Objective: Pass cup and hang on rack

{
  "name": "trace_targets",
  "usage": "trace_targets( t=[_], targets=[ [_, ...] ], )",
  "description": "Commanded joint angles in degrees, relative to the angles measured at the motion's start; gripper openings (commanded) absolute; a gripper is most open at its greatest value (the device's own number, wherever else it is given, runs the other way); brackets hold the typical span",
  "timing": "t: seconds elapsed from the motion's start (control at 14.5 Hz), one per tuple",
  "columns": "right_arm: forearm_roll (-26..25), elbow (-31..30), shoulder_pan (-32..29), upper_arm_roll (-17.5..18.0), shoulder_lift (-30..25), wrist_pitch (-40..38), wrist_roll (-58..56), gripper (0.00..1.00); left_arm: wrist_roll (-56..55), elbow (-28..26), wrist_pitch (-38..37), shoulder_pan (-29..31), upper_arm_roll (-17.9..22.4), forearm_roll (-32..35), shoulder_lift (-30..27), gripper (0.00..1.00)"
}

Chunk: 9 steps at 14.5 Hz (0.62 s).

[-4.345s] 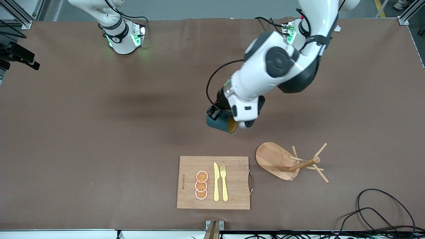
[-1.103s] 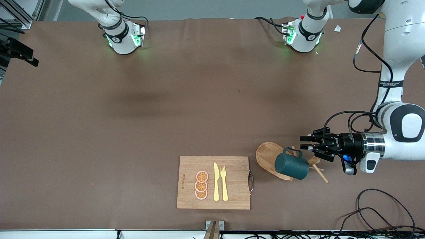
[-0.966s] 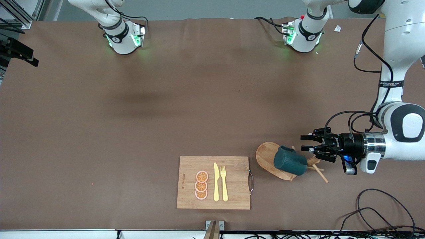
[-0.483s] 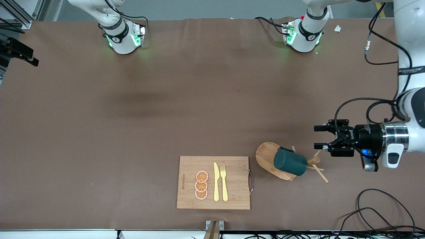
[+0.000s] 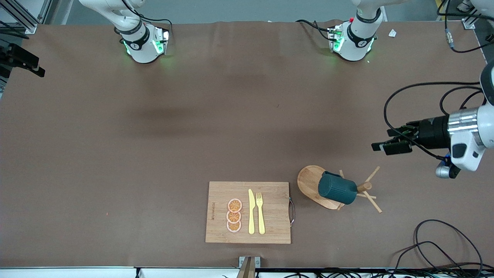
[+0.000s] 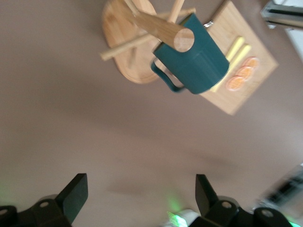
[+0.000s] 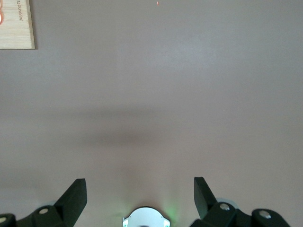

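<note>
The right hand (image 7: pixel 139 198) is seen at the left edge of the front view; in its wrist view its fingers (image 7: pixel 73 196) are spread wide with nothing between them, held over bare brown desk (image 5: pixel 115 154), where this arm waits. Nearer the front camera, a cutting board (image 5: pixel 248 212) is laid flat, carrying three orange slices (image 5: pixel 234 215), a yellow knife (image 5: pixel 251 211) and a yellow fork (image 5: pixel 260 212). Beside the board, toward the left arm's end of the desk, the rack (image 5: pixel 314 183) is stood on its oval base. The cup (image 5: pixel 336 188) is hung on a peg of the rack, resting against the post and held by no hand. The left hand (image 5: pixel 389 144) is held in the air over bare desk, well apart from the rack; its fingers (image 6: pixel 75 195) are spread and empty.
</note>
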Motion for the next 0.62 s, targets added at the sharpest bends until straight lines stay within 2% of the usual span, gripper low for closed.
trace_targets(
  t=[0.0,0.21,0.34,0.55],
  targets=[
    [-0.1,-0.5,-1.1,0.8,-1.1,-0.5,-0.8,1.00,4.1,-0.9,-0.3,0.0,-3.3,10.3,-3.7,1.00],
    [-0.1,-0.5,-1.1,0.8,-1.1,-0.4,-0.8,1.00,8.5,-1.2,-1.0,0.1,-6.7,21.0,-6.6,1.00],
    [-0.1,-0.5,-1.1,0.8,-1.1,-0.4,-0.8,1.00,8.8,-1.3,-2.6,0.1,-6.9,22.4,-9.0,1.00],
    [-0.1,-0.6,-1.1,0.8,-1.1,-0.5,-0.7,1.00,15.0,-1.9,-3.5,0.7,-6.8,22.4,-12.0,1.00]
  ],
)
